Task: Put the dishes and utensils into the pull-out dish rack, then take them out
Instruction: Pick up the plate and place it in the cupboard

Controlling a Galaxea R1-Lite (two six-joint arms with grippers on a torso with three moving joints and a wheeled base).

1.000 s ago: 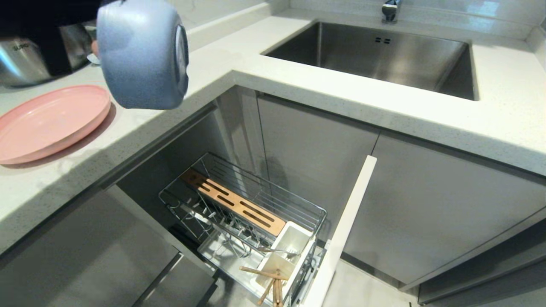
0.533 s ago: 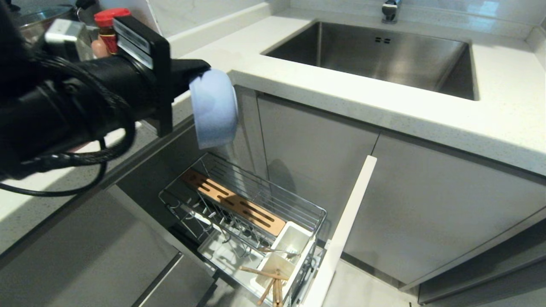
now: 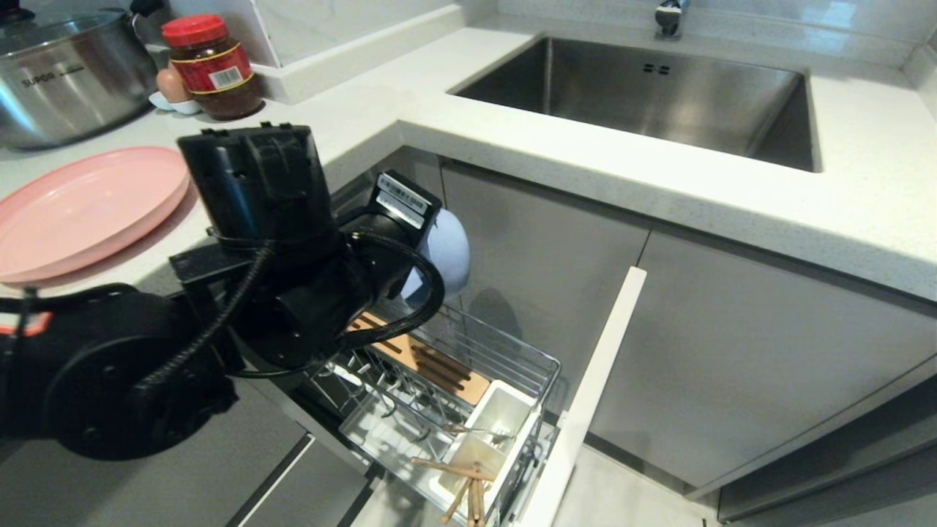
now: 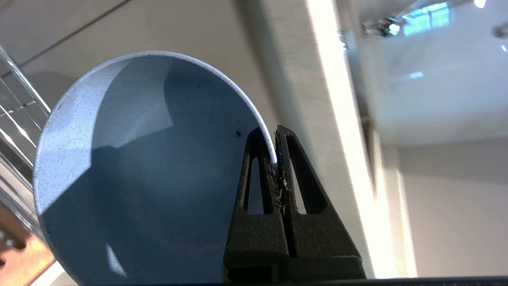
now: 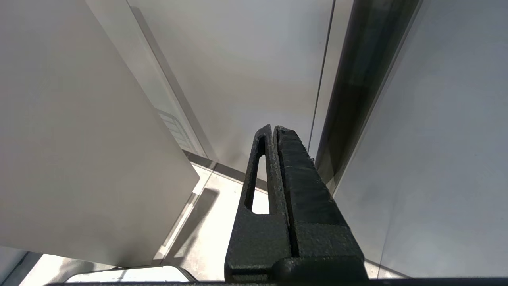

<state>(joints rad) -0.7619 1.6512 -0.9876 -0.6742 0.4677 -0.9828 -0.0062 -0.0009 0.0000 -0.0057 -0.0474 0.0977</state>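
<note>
Matte speckled blue bowl (image 4: pixel 139 178) pinched by left end effector (image 4: pixel 276 159).

Bowl (image 4: pixel 139 178): pale blue, matte, fine dark speckle, thin white rim edge. Plate (image 3: pixel 80 208), far left: flat pink. Left hand (image 4: pixel 276 159): black, textured. Right hand (image 5: pixel 274 133): same black. Bench (image 3: pixel 659 168): off-white with fine speckle. Sink (image 3: pixel 644 95): brushed steel grey. Rack (image 3: pixel 468 366): chrome wire; slotted board (image 3: pixel 446 373) light wood tone; utensil cups (image 3: pixel 498 424) white; front panel (image 3: pixel 585 395) white. Chopsticks (image 3: pixel 457 483): light wood. Pot (image 3: pixel 66 73): silver steel. Jar (image 3: pixel 212 66): red lid, dark brown contents, yellow-edged label. Cabinet fronts (image 3: pixel 732 351): plain grey.
</note>
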